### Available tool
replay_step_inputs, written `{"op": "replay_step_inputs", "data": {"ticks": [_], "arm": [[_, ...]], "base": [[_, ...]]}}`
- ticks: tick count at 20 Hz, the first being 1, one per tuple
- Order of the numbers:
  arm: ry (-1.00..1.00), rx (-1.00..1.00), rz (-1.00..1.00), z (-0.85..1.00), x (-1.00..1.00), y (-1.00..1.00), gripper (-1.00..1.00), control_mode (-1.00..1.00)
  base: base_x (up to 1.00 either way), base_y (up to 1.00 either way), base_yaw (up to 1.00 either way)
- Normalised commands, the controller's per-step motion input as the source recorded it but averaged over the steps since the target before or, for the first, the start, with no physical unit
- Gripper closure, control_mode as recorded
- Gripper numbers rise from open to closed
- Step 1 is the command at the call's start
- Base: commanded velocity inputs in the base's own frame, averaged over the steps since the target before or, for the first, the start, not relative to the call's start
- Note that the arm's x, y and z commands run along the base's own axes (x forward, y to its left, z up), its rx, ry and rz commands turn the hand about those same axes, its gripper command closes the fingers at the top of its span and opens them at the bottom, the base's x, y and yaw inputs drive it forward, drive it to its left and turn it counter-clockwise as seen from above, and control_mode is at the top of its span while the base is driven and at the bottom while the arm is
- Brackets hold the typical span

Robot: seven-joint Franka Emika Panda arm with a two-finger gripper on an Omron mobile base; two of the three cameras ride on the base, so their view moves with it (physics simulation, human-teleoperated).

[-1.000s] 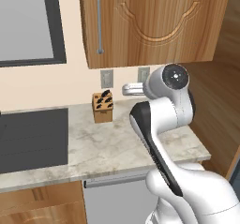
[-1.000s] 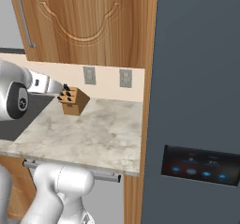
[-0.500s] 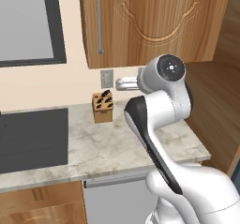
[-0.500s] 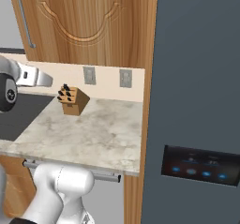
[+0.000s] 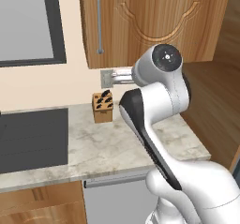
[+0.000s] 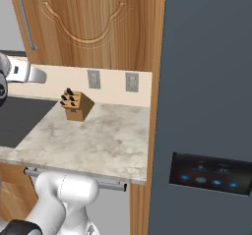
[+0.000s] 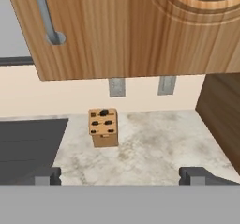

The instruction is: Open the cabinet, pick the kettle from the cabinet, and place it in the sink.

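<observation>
The brown wooden cabinet (image 5: 154,21) hangs above the counter with its door shut. Its vertical silver bar handle (image 5: 98,21) runs along the left edge, and the handle's lower end (image 7: 47,17) is at the upper left of the hand view. The kettle is hidden behind the shut door. The black sink (image 5: 30,138) lies in the counter at the left. My gripper (image 7: 124,176) is open, with its fingertips (image 7: 47,175) wide apart and nothing between them. The hand (image 5: 119,75) hovers just below the cabinet's bottom edge, out in front, well away from the wall.
A wooden knife block (image 5: 103,107) stands on the marble counter (image 5: 140,143) by the wall, under two wall outlets (image 6: 93,79). A tall dark fridge panel (image 6: 206,106) closes off the right side. A dark-framed grey pane (image 5: 28,26) sits left of the cabinet.
The hand has moved up and to the left, closer to the height of the cabinet's lower edge. The cabinet door stays shut.
</observation>
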Motion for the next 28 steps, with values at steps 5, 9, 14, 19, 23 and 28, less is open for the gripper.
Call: {"op": "replay_step_inputs", "data": {"ticks": [5,9,14,19,23,28], "arm": [[0.0,0.01,0.02,0.23,0.0,0.15,-1.0,-1.0],[0.0,0.01,0.02,0.2,0.0,0.13,-1.0,-1.0],[0.0,0.0,0.01,0.18,0.01,0.16,-1.0,-1.0],[-0.04,0.0,0.0,0.16,0.06,0.18,-1.0,-1.0],[-0.05,0.0,0.01,0.15,0.12,0.18,-1.0,-1.0],[-0.01,0.0,0.0,0.15,0.18,0.12,-1.0,-1.0]], "base": [[0.0,0.0,0.0],[0.0,0.0,0.0],[0.0,0.0,0.0],[0.0,0.0,0.0],[0.0,0.0,0.0],[0.0,0.0,0.0]]}}
